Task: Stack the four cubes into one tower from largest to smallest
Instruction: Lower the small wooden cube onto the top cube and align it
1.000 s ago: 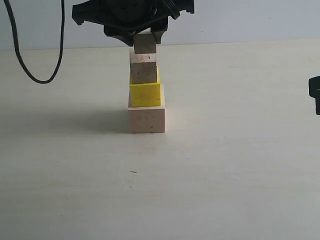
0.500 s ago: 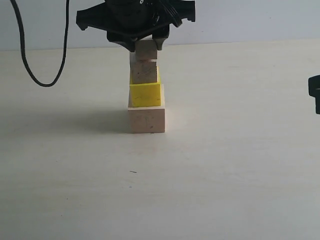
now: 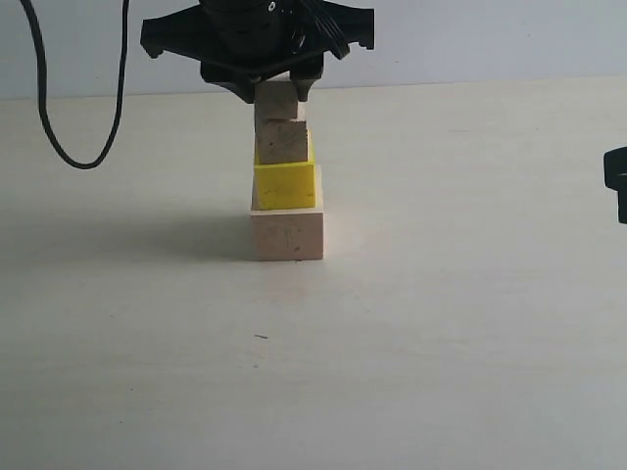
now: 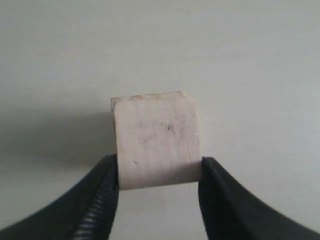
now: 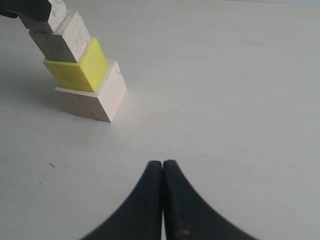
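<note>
Pale wood and one bright yellow block make up the tower (image 3: 284, 176), which stands on the cream surface (image 3: 441, 343) a little left of the middle of the exterior view. The large cube (image 3: 287, 235) sits flat on the surface as the base. The yellow cube (image 3: 285, 184) rests on it, set toward the back so that a strip of the base's top shows in front. The medium cube (image 3: 283, 143), with striped grain on its top, rests on the yellow one.

The small cube (image 3: 277, 100) is at the very top, clamped in the left claw (image 3: 279, 90), which comes down on it from above. In the left wrist view the black fingers (image 4: 100, 200) press against two opposite sides of the small cube (image 4: 157, 142). Its underside meets the medium cube's top, or is just above it; I cannot tell which.

The right claw (image 5: 162, 165) is clenched with nothing in it, its tips pressed together, high over bare surface and well apart from the tower. From there the four cubes appear as one stepped column.

A black cable (image 3: 39, 98) loops down in front of the pale wall (image 3: 490, 39) at the far left.
</note>
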`<move>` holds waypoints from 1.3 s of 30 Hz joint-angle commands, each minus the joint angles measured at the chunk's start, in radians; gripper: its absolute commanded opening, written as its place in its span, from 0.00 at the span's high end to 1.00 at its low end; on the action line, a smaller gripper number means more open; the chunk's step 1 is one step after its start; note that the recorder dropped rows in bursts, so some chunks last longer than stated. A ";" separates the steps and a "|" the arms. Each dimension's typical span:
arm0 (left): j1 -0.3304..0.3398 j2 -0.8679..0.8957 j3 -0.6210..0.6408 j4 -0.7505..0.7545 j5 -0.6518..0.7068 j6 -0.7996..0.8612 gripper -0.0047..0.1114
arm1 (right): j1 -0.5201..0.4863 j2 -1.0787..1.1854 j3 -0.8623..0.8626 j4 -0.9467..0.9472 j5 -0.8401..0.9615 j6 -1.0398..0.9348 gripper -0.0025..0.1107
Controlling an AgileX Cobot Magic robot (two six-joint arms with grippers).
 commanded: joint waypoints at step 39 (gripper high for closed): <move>0.002 0.002 -0.008 0.016 -0.022 -0.016 0.96 | -0.004 -0.007 0.007 0.003 -0.017 -0.011 0.98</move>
